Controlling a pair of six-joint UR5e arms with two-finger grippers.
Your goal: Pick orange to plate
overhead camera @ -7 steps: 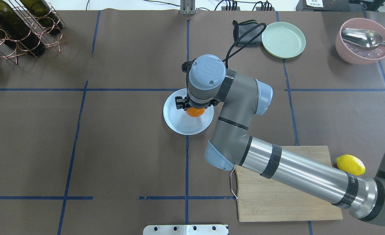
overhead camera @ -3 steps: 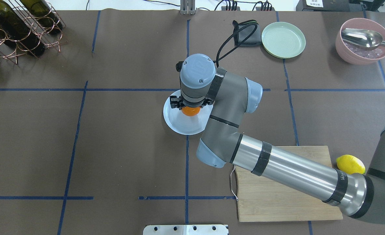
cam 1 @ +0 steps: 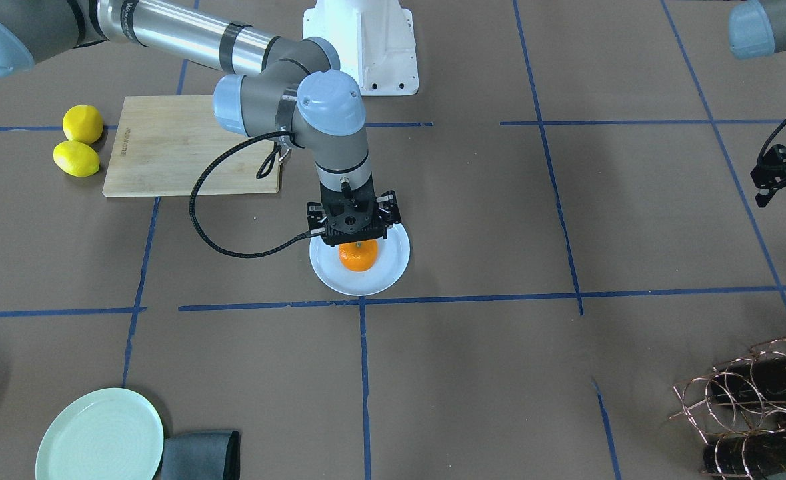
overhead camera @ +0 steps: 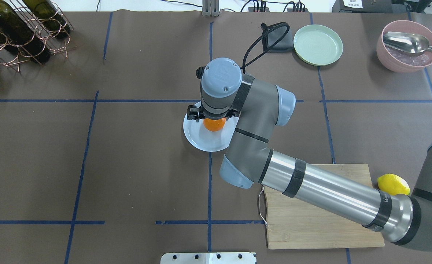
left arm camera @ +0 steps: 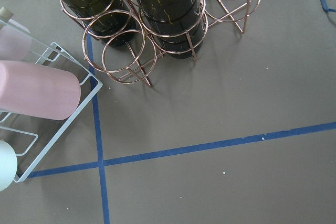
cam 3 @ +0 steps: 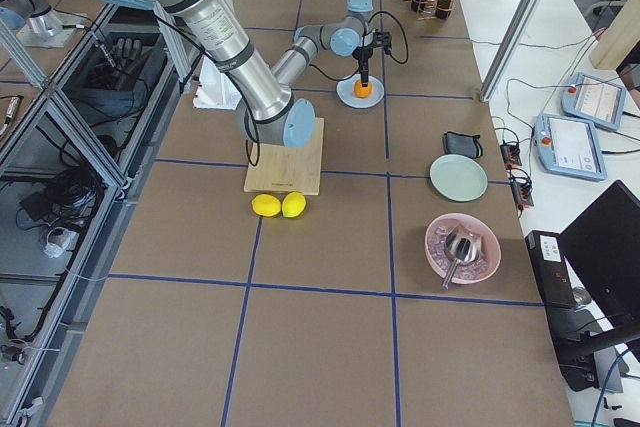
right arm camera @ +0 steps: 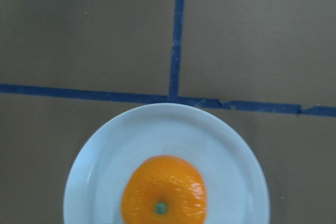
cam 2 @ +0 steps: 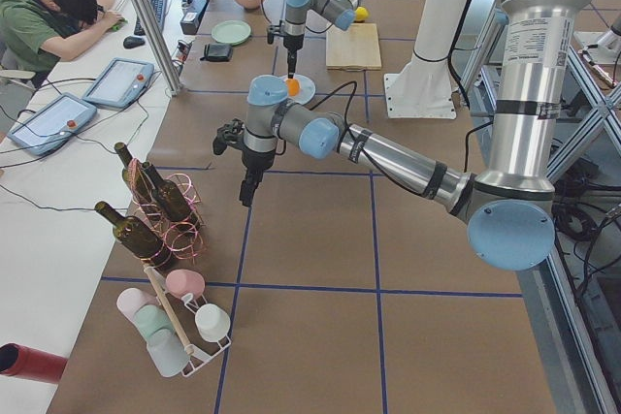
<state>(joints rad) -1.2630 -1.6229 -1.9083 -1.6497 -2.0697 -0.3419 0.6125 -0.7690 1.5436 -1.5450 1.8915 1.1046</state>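
The orange lies on the pale bluish-white plate near the table's middle, stem dimple up. In the right wrist view the orange sits low in the frame on the plate, with no fingers showing. My right gripper hangs straight down just above the fruit, its linkages spread wide, open. From overhead the wrist hides part of the orange and the far part of the plate. My left gripper hovers far off near the wine rack, wide open.
Two lemons lie beside a wooden cutting board under the right arm. A pale green plate, a dark pouch and a pink bowl with a spoon line the far edge. A bottle rack fills the far left corner.
The right arm carried the orange leftward over the plate's middle, and the gripper's linkages now spread wider. The left gripper slid out of the overhead view's left edge.
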